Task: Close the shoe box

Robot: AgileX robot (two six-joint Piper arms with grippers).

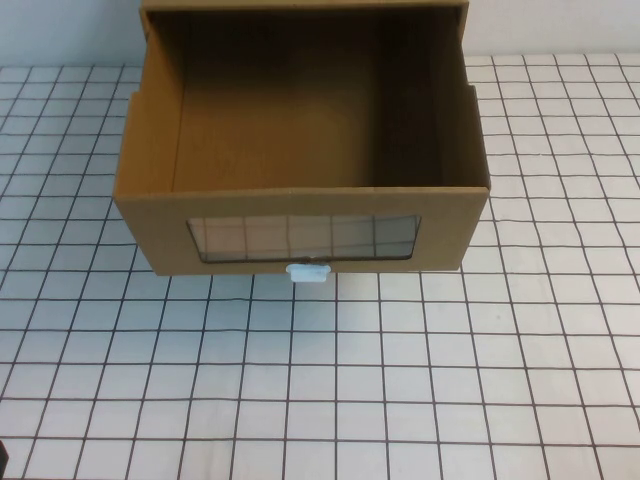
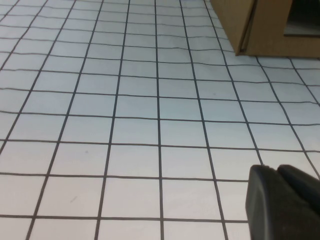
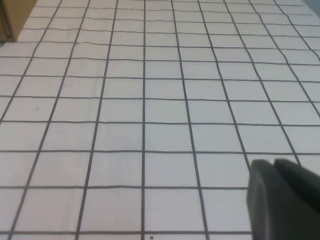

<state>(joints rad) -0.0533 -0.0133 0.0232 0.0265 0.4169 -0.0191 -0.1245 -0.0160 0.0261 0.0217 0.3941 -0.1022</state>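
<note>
The shoe box (image 1: 300, 130) is brown cardboard and stands at the back middle of the table. Its drawer is pulled out toward me, open on top and empty. The front has a clear window (image 1: 303, 237) with a small white pull tab (image 1: 309, 271) just below it. A lower corner of the box (image 2: 260, 25) shows in the left wrist view. My left gripper (image 2: 276, 169) hovers low over the table, well short of the box, shut on nothing. My right gripper (image 3: 273, 163) is likewise shut and empty. Only a sliver of the box (image 3: 7, 20) shows in its view.
The table (image 1: 400, 380) is covered in a white sheet with a black grid. A pale wall runs behind the box. A dark bit of the left arm (image 1: 3, 455) shows at the near left corner of the high view.
</note>
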